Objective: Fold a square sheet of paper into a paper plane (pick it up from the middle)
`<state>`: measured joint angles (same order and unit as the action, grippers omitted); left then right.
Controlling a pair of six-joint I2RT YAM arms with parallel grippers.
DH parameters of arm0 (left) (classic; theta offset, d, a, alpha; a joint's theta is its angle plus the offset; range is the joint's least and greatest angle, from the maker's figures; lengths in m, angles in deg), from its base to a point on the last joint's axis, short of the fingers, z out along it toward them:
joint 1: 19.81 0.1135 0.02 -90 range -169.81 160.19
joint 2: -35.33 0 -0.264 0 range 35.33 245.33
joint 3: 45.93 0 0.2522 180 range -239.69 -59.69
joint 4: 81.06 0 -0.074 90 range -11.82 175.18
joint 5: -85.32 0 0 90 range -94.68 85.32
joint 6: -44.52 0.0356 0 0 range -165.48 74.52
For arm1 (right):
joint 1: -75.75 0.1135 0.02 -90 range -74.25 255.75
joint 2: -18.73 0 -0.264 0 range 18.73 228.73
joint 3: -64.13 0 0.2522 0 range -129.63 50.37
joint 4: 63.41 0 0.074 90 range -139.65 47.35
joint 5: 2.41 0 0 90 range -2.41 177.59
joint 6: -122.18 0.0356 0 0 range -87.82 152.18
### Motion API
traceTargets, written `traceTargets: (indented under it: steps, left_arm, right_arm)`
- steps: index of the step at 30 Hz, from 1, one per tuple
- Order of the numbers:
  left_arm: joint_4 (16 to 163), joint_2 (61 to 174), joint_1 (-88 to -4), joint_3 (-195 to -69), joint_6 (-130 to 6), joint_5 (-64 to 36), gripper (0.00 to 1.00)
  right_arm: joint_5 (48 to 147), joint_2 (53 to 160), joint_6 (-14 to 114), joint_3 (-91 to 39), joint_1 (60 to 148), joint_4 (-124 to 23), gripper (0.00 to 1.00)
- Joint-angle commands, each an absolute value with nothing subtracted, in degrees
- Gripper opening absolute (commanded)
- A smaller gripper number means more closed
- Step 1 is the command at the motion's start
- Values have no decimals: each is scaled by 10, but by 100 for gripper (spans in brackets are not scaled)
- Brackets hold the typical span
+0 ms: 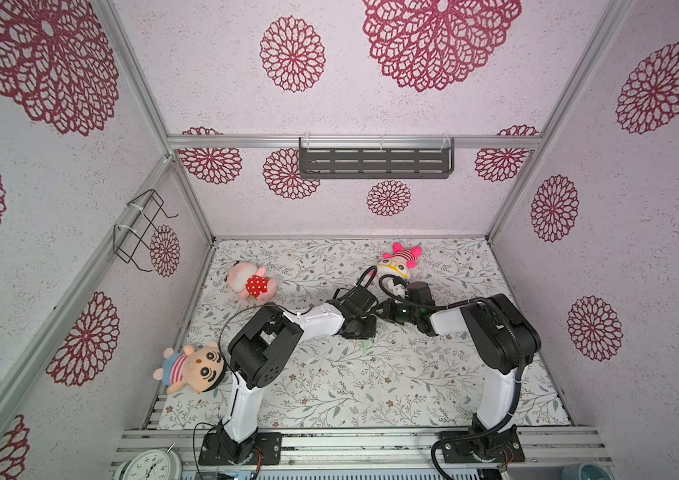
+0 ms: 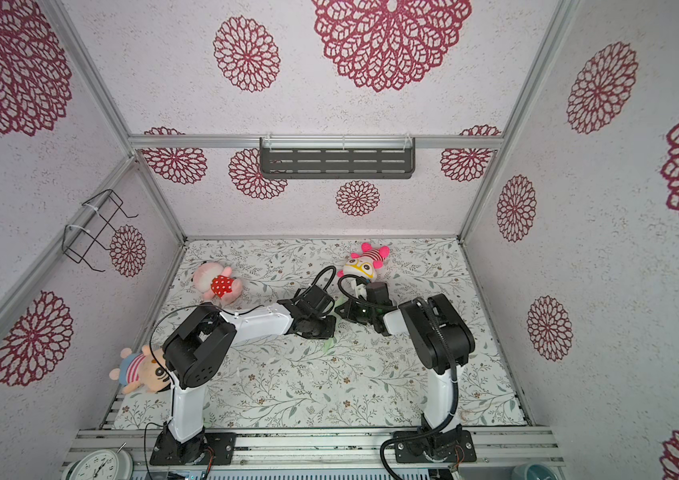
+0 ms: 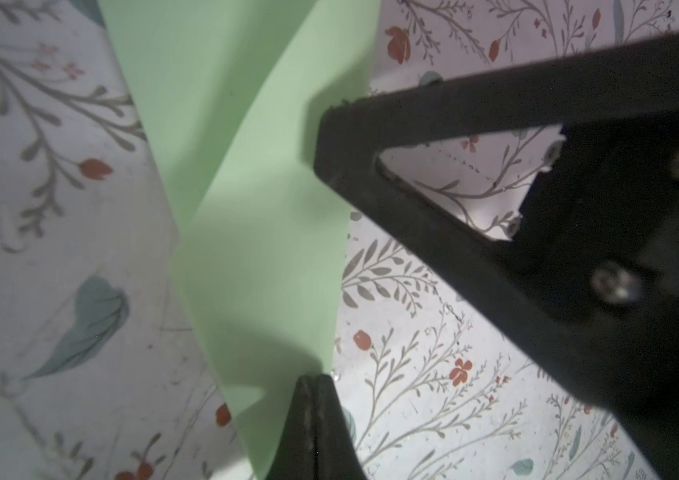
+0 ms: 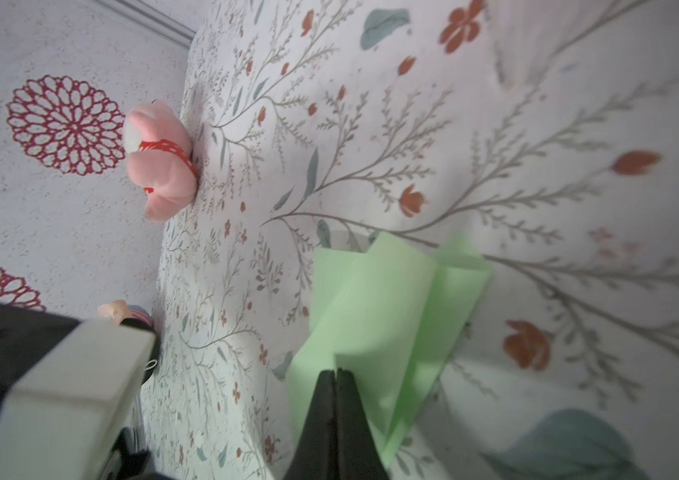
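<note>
The folded green paper (image 4: pixel 387 316) is just in front of the glasses toy (image 1: pixel 396 266), low by the flowery table (image 1: pixel 329 395). The left gripper (image 3: pixel 313 384) is pinched tight on the paper. The right gripper (image 4: pixel 335 376) is pinched tight on it too. In both top views the arms (image 1: pixel 321 320) hide most of the paper. The red-dress toy (image 1: pixel 253 286) lies left of the glasses toy, well apart. The boy toy (image 1: pixel 193 368) lies far to its front left.

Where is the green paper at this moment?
The folded green paper sits over the middle of the table, pinched by the left gripper and the right gripper; in both top views only a sliver shows beneath the left arm.
</note>
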<state>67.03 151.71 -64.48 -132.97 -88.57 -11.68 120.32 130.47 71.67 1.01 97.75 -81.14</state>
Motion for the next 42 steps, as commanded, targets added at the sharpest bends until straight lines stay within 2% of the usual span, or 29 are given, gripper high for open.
traceTargets:
  steps: [1,14,24,31,42]
  left_arm:
    - [635,1528,-646,-1309,-885,-118,0]
    - [635,1526,-647,-1302,-887,-120,0]
    - [633,1527,-647,-1304,-887,-119,0]
    - [631,1526,-648,-1303,-885,-119,0]
    - [632,1524,-647,-1296,-886,-122,0]
  right_arm:
    - [1168,1314,710,-3,964,-817,5]
    - [1147,1335,709,-17,939,-819,5]
    - [1193,1241,681,29,961,-820,6]
    - [1210,1284,708,21,980,-845,5]
    - [1154,1359,724,-31,948,-833,5]
